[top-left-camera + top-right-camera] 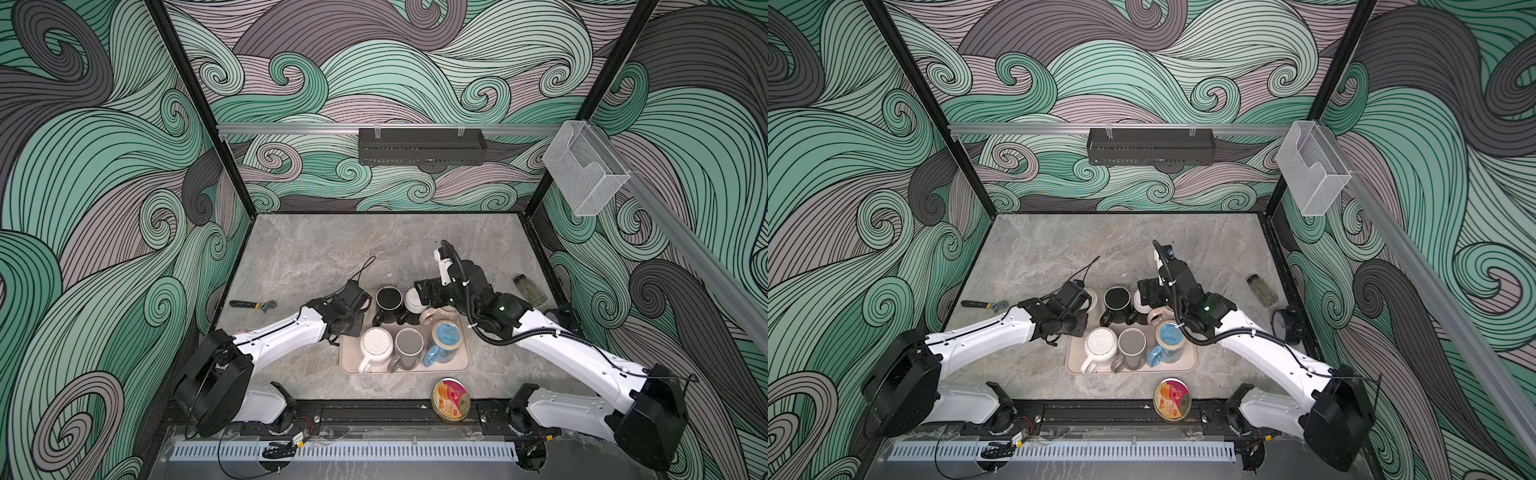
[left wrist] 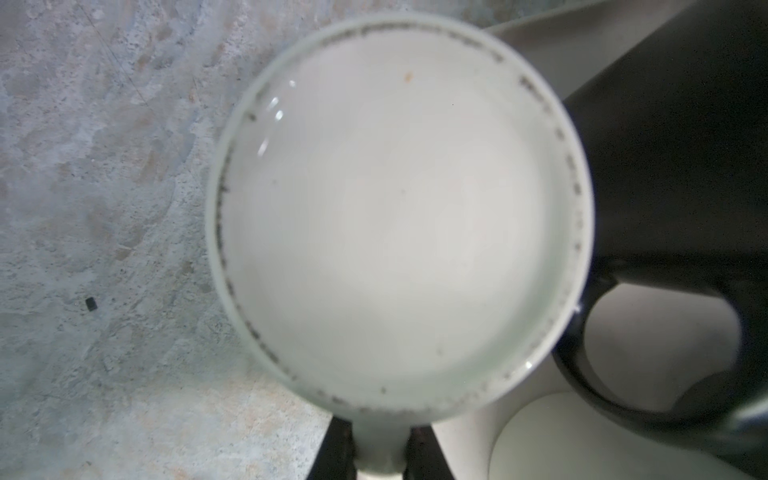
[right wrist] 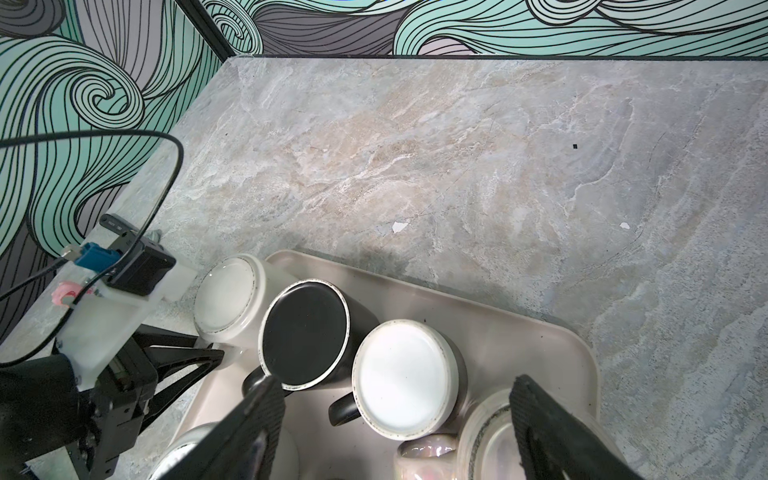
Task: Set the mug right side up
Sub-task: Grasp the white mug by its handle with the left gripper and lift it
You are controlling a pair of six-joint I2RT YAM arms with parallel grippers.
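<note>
Mug [image 2: 395, 216] — white, base up, sits at the far-left corner of the tray [image 1: 459, 365], just beside an inverted black mug [image 3: 305, 332]. Left gripper [image 2: 380, 457] is clenched on the white mug's handle [image 2: 380, 432], 1 finger [image 2: 332, 453] on each side. Right gripper [image 3: 395, 382] is released, jaws wide, hovering over the tray's far-right part above a white-bottomed dark mug [image 3: 405, 365] and a pearly mug [image 3: 424, 459] — grasping nothing. Tray's near row holds 3 more: ribbed mug [image 1: 376, 345], grey mug [image 1: 408, 345], blue mug [image 1: 446, 338].

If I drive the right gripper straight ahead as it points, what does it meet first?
Probably the upside-down dark mug with the white base, which sits ahead between the open jaws of the right gripper; depth is unclear.
</note>
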